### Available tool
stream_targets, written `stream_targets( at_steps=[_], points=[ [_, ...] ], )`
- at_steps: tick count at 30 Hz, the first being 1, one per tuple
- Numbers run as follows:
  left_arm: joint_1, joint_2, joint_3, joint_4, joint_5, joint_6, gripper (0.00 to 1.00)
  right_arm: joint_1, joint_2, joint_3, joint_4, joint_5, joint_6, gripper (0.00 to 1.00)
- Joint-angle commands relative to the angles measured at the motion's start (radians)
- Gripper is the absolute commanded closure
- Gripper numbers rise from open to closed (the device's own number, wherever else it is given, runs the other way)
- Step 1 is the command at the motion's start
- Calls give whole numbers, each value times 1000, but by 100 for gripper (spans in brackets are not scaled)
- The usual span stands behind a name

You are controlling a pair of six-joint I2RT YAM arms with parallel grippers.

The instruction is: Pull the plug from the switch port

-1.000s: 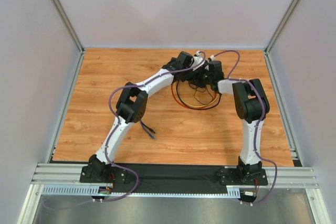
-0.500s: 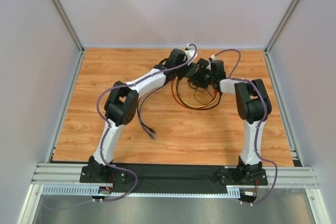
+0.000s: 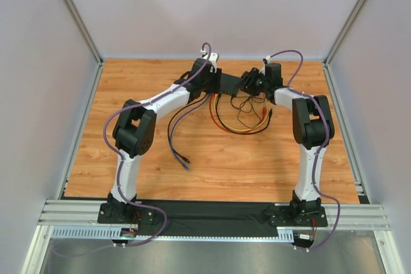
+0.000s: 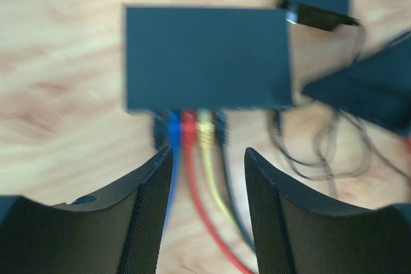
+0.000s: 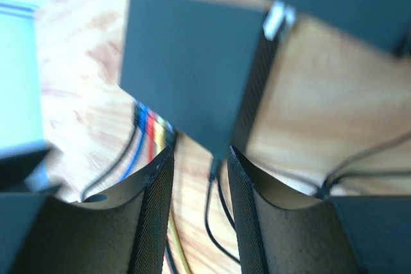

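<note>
Switch (image 4: 205,56) plugs (image 4: 187,126) in; L gripper (image 4: 209,155) jaws apart astride red cable (image 4: 191,181).

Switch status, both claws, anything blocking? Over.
Left claw open, red cable and yellow cable between its fingers. Right claw at corner of flat black rectangular switch, grip unclear. Plugs seated; path to them clear.

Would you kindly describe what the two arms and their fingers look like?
The left arm and the right arm both have white links, bulky black joints and black bases. A purple cable loops along each. The fingers are black and tapered, with finely ribbed inner pads.
</note>
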Motion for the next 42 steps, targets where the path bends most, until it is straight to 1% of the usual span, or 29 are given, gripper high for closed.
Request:
stream_targets(
  at_steps=[1, 3, 4, 6, 10, 18, 22, 26, 31, 35, 39, 42],
  points=[
    [6, -69, -92, 121, 151, -258, 44, -16, 39, 78, 19, -25, 13, 60],
    [6, -64, -149, 207, 194, -310, 47, -16, 59, 104, 13, -33, 19, 61],
    [6, -63, -149, 207, 194, -318, 47, -16, 64, 107, 13, -34, 23, 61],
    [6, -58, -185, 260, 205, -344, 49, -15, 72, 110, 10, -28, 20, 61],
    [0, -12, -174, 293, 251, -378, 51, -16, 90, 129, -16, -11, -5, 62],
    [-29, 44, -131, 256, 222, -367, 50, -15, 147, 169, -16, -45, 7, 63],
    [-55, 93, -65, 219, 202, -360, 50, -15, 148, 166, -10, -48, 12, 66],
    [-63, 130, -33, 204, 170, -369, 50, -13, 155, 161, 8, -63, 24, 67],
    [-66, 172, 10, 182, 140, -370, 52, -12, 161, 161, 14, -76, 32, 68],
    [-68, 198, 39, 166, 145, -373, 55, -10, 165, 163, 22, -80, 38, 68],
    [-72, 210, 62, 149, 139, -369, 55, -9, 171, 169, 23, -89, 39, 68],
    [-72, 232, 101, 106, 150, -378, 55, -7, 168, 169, 23, -91, 38, 68]
  ],
)
